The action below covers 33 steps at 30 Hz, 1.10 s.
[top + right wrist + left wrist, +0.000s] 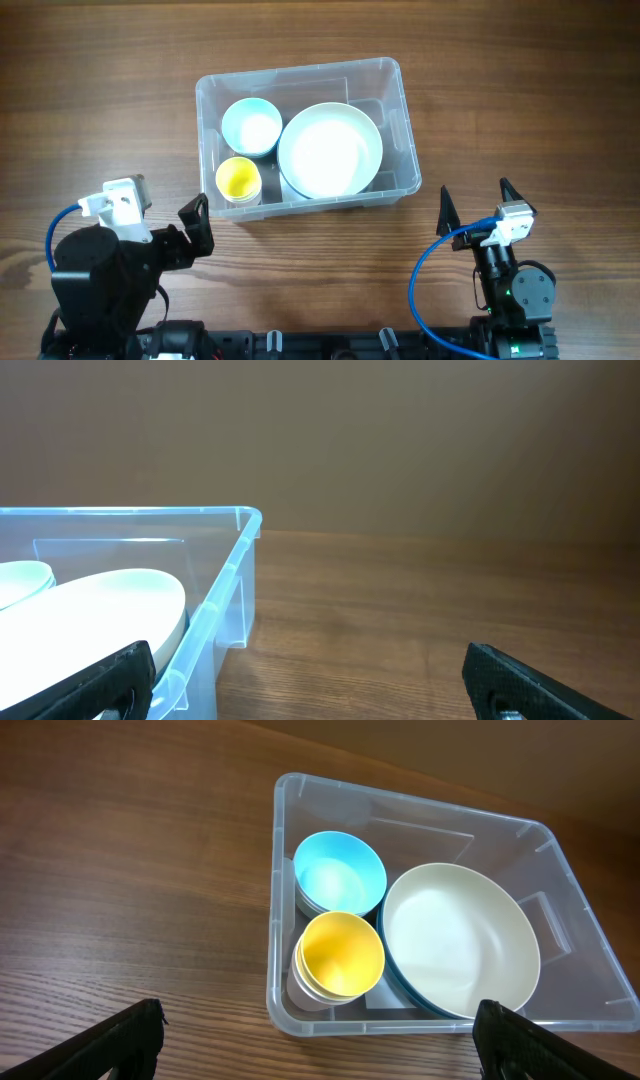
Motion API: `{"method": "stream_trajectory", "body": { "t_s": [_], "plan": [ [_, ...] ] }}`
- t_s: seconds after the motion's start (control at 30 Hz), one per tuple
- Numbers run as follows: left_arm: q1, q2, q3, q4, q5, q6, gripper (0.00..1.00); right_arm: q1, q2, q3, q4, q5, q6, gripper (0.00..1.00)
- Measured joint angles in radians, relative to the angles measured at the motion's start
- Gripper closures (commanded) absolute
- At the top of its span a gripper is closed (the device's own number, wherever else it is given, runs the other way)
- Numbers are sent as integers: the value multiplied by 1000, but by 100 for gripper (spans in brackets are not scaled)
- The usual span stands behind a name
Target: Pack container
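The clear plastic container sits on the wooden table at centre. Inside it are a large white bowl, a light blue bowl and a yellow cup stacked on others. The left wrist view shows the container with the white bowl, blue bowl and yellow cup. My left gripper is open and empty, just in front of the container's near left corner. My right gripper is open and empty, to the right of the container.
Bare wooden table surrounds the container on all sides. The arm bases stand at the front edge, left and right, with blue cables.
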Motion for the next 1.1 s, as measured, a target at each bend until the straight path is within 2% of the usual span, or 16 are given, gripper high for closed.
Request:
{"method": "stream_trajectory", "body": {
  "t_s": [0.1, 0.23, 0.33, 0.37, 0.57, 0.77, 0.87, 1.1],
  "plan": [
    [0, -1, 0, -3, -26, 24, 0, 0, 0, 0, 0, 0, 0, 0],
    [0, -64, -27, -102, -76, 52, 0, 0, 1, 0, 0, 0, 0, 0],
    [0, -190, -168, -55, -90, 54, 0, 0, 1, 0, 0, 0, 0, 0],
    [0, -278, -293, -5, -92, 56, 0, 0, 1, 0, 0, 0, 0, 0],
    [0, -495, -599, 287, -99, 57, 0, 0, 2, 0, 0, 0, 0, 0],
    [0, -534, -850, 887, -103, 60, 0, 0, 3, 0, -3, 0, 1, 0],
    [0, -538, -915, 1072, -108, 78, 0, 0, 3, 0, -3, 0, 3, 0],
    [0, -539, -954, 920, -82, 104, 0, 0, 3, 0, -3, 0, 3, 0]
  ]
}}
